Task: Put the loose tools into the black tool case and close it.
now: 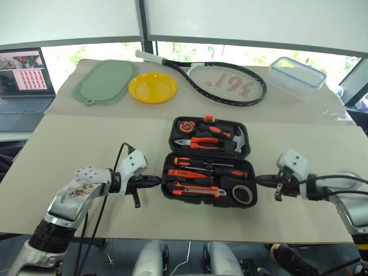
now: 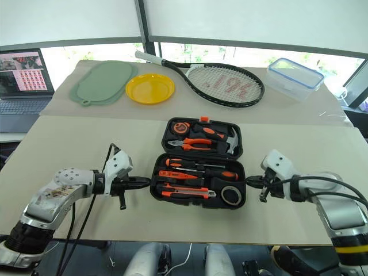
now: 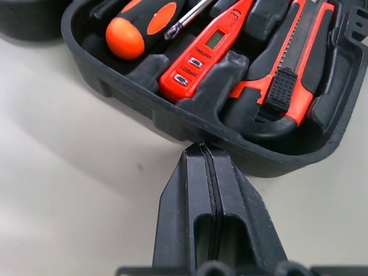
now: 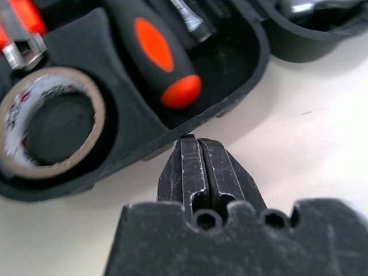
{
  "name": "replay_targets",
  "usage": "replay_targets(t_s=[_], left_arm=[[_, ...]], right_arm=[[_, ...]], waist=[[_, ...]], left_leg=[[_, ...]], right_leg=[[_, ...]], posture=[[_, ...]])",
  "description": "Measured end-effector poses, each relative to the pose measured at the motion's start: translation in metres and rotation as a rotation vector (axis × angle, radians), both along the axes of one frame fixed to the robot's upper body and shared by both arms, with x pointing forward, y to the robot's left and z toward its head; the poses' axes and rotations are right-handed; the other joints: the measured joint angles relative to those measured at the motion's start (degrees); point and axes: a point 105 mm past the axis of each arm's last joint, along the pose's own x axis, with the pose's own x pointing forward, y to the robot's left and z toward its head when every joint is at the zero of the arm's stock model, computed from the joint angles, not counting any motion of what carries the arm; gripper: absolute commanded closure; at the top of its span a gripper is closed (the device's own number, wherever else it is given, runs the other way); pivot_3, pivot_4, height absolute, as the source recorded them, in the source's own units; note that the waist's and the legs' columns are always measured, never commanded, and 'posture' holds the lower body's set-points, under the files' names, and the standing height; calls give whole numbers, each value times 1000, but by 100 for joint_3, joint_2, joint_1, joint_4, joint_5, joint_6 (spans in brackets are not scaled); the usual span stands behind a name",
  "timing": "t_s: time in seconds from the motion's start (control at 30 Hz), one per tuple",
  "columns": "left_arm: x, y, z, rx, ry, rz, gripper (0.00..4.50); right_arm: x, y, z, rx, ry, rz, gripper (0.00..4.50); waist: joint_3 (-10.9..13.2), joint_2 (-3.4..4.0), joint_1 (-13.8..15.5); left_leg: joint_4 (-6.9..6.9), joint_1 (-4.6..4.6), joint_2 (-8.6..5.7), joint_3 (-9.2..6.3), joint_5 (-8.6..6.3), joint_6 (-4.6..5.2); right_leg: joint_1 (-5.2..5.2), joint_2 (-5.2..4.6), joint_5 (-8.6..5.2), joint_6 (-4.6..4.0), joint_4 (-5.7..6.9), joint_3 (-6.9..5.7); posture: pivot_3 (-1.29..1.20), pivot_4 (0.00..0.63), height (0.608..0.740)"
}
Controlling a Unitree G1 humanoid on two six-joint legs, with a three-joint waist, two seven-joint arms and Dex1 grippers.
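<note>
While the black tool case [image 1: 208, 163] lies open in the middle of the near table [image 1: 86, 144], its lid half on the far side holds pliers [image 1: 195, 141] and a hammer [image 1: 233, 138], and its near half holds two screwdrivers [image 1: 201, 163], a tester screwdriver [image 1: 190, 173], a utility knife [image 1: 195, 189] and a tape roll [image 1: 244, 194]. The left gripper [image 1: 155, 180] sits at the case's left edge and the right gripper [image 1: 260, 180] at its right edge, both pressed together and holding nothing. On the far table lie a green mat [image 1: 103, 82], a yellow plate [image 1: 153, 87], a racket [image 1: 221, 80] and a clear container [image 1: 296, 77]; a laptop [image 1: 23, 80] stands at far left.

From the left wrist, the closed fingers [image 3: 204, 195] meet the case wall just below the tester screwdriver and the knife.

From the right wrist, the closed fingers [image 4: 198, 172] touch the case rim beside a screwdriver handle [image 4: 161, 57] and the tape roll.
</note>
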Motion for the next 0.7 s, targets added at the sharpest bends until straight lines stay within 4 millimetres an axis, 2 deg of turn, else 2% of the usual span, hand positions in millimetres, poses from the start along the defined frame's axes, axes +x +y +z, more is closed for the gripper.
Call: replay_targets(t_s=[0.27, 0.5, 0.7], left_arm=[[-21, -1, -5, -15, 58, -9, 4457], [-45, -8, -8, -9, 136, -73, 4457], [-51, -12, -9, -5, 157, -89, 4457]], right_arm=[[-21, 0, -3, 7, 31, -9, 4500], [-27, -8, -5, 3, 38, -42, 4500], [-27, -12, -2, -8, 34, -40, 4500]], waist=[[0, 0, 38], [0, 0, 41], [0, 0, 42]], left_leg=[[2, 2, 0, 0, 0, 0], [1, 4, -1, 0, 0, 0], [2, 5, -1, 0, 0, -1]], right_leg=[[1, 0, -1, -1, 0, 0], [2, 0, -2, -2, 0, 1], [3, 1, -2, -3, 2, 1]], posture=[[0, 150, 738], [0, 150, 738], [0, 150, 738]])
